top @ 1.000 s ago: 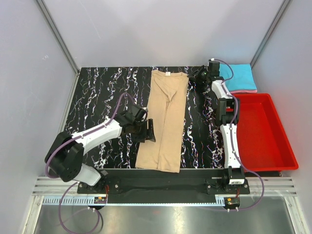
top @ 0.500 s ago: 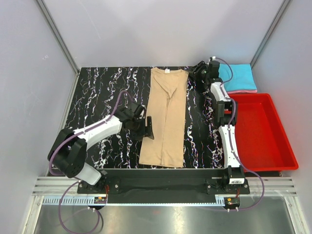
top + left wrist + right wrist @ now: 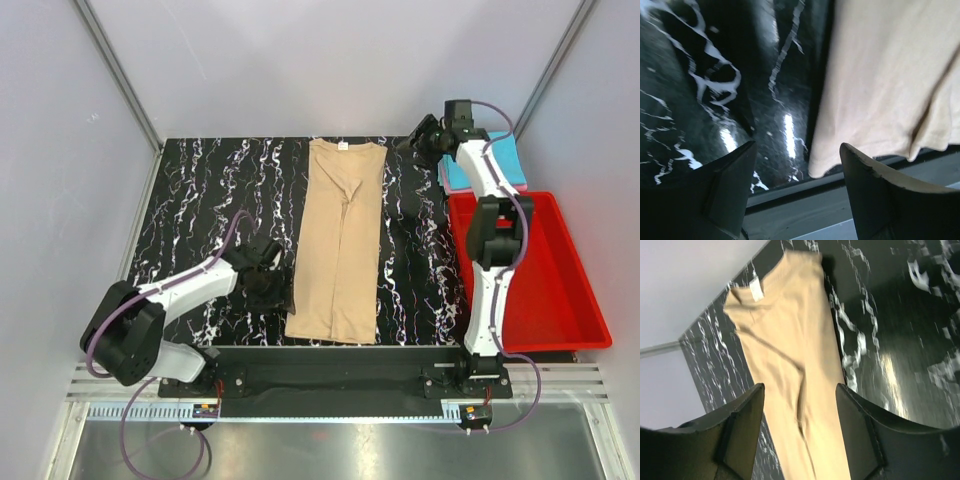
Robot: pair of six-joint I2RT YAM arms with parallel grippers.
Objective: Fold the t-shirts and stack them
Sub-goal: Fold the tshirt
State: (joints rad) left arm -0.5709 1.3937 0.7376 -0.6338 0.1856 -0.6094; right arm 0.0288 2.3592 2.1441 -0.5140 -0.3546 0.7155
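— Left gripper first: where is it?
— Your left gripper [image 3: 268, 288] sits low by the table's [image 3: 200, 190] near edge, just beside the near left corner of the tan t-shirt [image 3: 340, 240]. In your left wrist view its fingers [image 3: 730, 185] stand apart, with only marble and the shirt's hem between them.
— And the shirt itself?
— It lies flat as a long strip running from near edge to far edge, with the neck label [image 3: 343, 148] at the far end.
— The right side?
— Your right gripper [image 3: 425, 140] hangs above the far edge, just right of the collar, fingers spread and holding nothing. Beyond it the folded cyan t-shirt [image 3: 510, 160] lies in the far right corner, behind the red bin [image 3: 560, 290].
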